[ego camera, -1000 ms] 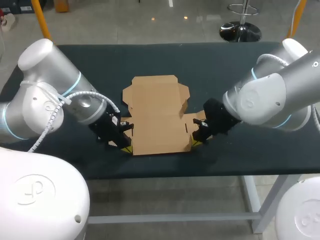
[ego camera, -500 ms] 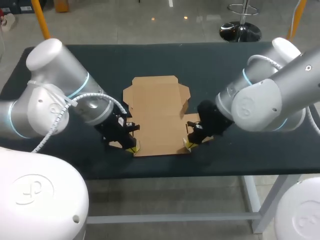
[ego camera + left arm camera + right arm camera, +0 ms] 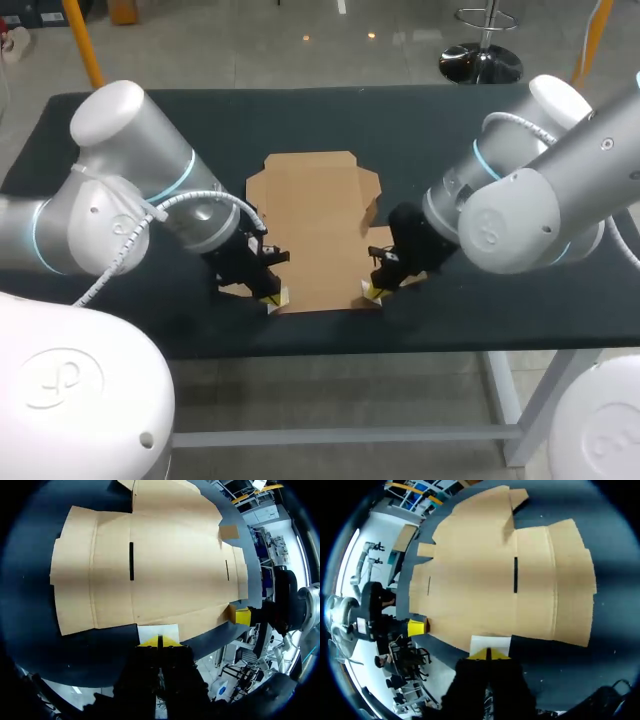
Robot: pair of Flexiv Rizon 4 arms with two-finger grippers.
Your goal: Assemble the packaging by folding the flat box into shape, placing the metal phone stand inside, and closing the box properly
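The flat brown cardboard box (image 3: 318, 225) lies unfolded in the middle of the dark table. My left gripper (image 3: 272, 297) is shut, its yellow tips against the box's front left corner. My right gripper (image 3: 372, 293) is shut at the front right corner. In the left wrist view the shut tips (image 3: 159, 641) touch a small white patch (image 3: 157, 630) at the edge of the cardboard (image 3: 150, 565), and the other gripper's yellow tip (image 3: 241, 615) shows across the sheet. The right wrist view mirrors this: shut tips (image 3: 487, 653), cardboard (image 3: 505, 585). No phone stand is in view.
The dark green table (image 3: 450, 120) stretches bare behind and beside the box. Its front edge (image 3: 330, 345) runs close under both grippers. Both arms lean in low over the box's front corners.
Both grippers have slid inward along the box's front edge toward each other. The arms have swung further over the table. The front part of the cardboard looks narrower now.
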